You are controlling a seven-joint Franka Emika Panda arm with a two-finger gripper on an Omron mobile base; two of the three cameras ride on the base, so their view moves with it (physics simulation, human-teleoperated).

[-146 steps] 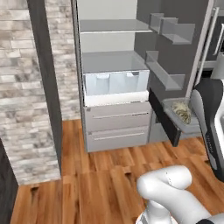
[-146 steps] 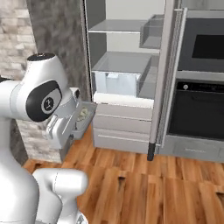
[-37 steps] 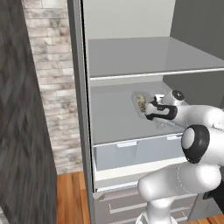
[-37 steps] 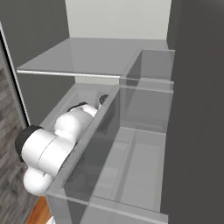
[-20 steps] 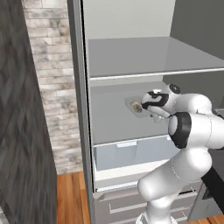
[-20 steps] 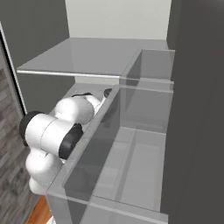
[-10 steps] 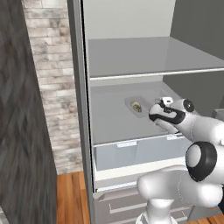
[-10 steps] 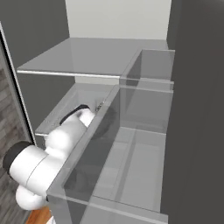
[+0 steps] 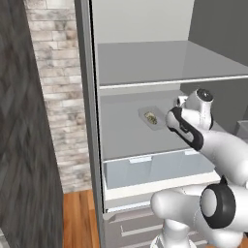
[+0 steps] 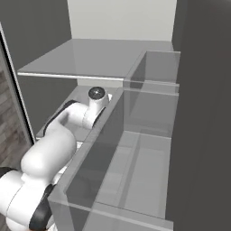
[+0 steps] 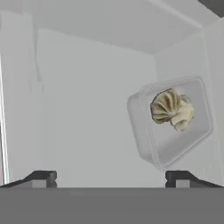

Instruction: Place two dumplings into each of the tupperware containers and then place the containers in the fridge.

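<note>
A: So, nearest first. How is the arm set?

B: Base low in front of the fridge. White arm rises from lower right in the left base view, elbow bent, forearm reaching up and left into the open compartment. Wrist sits just above the middle shelf, under the upper shelf.

A: And from the other side?

B: Right base view: same arm comes up from lower left, forearm stretched inward, wrist cap on top, close behind the translucent door bin.

A: Gripper?

B: Gripper stands wide apart. Hand view shows two dark fingertips far from each other at the bottom, nothing between them. Holding nothing.

A: Past the hand?

B: One tupperware container rests flat on the pale shelf, beyond the fingertips and off toward the right one, not touching either. Dumplings lie inside it, bunched together; I cannot tell them apart enough to count.

A: In the left base view?

B: Container sits mid-shelf, just left of the hand, clear of it. Farthest back, the pale rear wall.
</note>
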